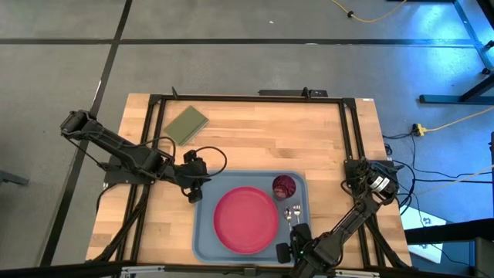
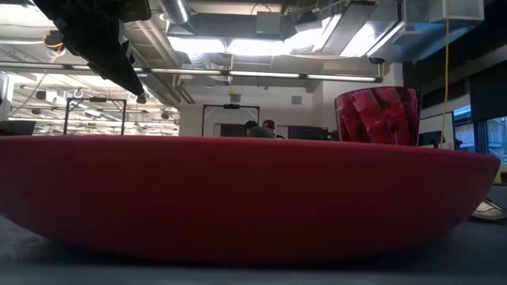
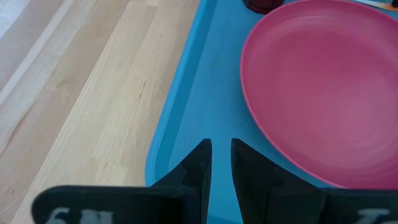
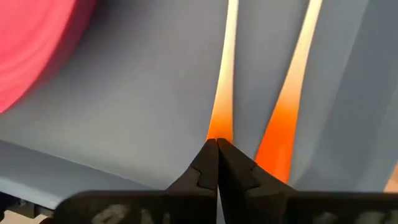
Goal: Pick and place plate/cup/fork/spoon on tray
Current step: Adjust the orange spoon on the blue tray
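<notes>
Four items sitting on tray (image 1: 204, 232) in high view: plate (image 1: 245, 219), cup (image 1: 284, 185), fork (image 1: 296, 210), spoon (image 1: 289, 215). Left gripper (image 3: 221, 163) hovering over tray rim, fingers nearly together. Right gripper (image 4: 217, 163) pinching orange handle (which utensil unclear); releasing gently, lifting straight advised.

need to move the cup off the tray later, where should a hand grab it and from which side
Grip the cup across its rim, coming straight down from above. It stands upright in the tray's far right corner, mouth open upward. The plate sits close on one side and the tray rim hems in two others, so a side approach looks cramped, while the top is free.
</notes>
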`<action>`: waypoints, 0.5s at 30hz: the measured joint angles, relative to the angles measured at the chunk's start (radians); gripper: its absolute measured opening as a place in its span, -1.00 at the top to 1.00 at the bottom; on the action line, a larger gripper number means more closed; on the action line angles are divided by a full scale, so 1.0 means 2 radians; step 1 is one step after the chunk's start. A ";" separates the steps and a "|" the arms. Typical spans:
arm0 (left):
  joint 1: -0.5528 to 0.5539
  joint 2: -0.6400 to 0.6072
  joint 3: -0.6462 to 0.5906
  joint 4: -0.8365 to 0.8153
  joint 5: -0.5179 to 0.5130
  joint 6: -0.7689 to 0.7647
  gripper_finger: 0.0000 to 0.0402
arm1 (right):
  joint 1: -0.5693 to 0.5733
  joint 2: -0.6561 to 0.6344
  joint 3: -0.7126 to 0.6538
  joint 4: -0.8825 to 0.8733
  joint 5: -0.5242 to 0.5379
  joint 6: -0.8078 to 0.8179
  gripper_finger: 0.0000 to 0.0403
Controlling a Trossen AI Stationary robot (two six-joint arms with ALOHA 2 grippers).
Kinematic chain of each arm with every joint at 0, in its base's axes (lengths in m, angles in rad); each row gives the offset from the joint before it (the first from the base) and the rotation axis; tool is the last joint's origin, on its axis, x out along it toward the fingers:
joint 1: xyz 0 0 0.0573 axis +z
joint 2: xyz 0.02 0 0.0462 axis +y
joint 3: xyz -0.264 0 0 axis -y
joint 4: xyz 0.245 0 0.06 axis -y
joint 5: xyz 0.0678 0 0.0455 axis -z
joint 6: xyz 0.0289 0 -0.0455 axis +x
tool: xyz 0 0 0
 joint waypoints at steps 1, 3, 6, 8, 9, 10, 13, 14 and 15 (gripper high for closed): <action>0.000 0.000 0.000 0.000 0.000 0.000 0.73 | 0.000 0.000 0.000 0.000 0.002 0.000 1.00; 0.000 0.000 0.000 0.000 0.000 0.000 0.73 | 0.000 0.000 0.000 0.001 0.007 0.000 1.00; 0.000 0.000 0.000 0.000 0.000 0.000 0.73 | 0.000 0.000 0.000 0.002 0.007 0.000 1.00; 0.000 0.000 0.000 0.000 0.000 0.000 0.73 | 0.000 0.000 0.000 0.002 0.008 0.000 1.00; 0.000 0.000 0.000 0.000 0.000 0.000 0.73 | 0.000 0.000 0.000 0.002 0.008 0.000 1.00; 0.000 0.000 0.000 0.000 0.000 0.000 0.73 | 0.000 0.000 0.000 0.002 0.009 0.000 1.00; 0.000 0.000 0.000 0.000 0.000 0.000 0.73 | 0.000 0.000 0.000 0.002 0.009 0.000 1.00; 0.000 0.000 0.000 0.000 0.000 0.000 0.73 | 0.000 0.000 0.000 0.002 0.009 0.000 1.00; 0.000 0.000 0.000 0.000 0.000 0.000 0.73 | 0.000 0.000 0.000 0.001 0.009 0.000 1.00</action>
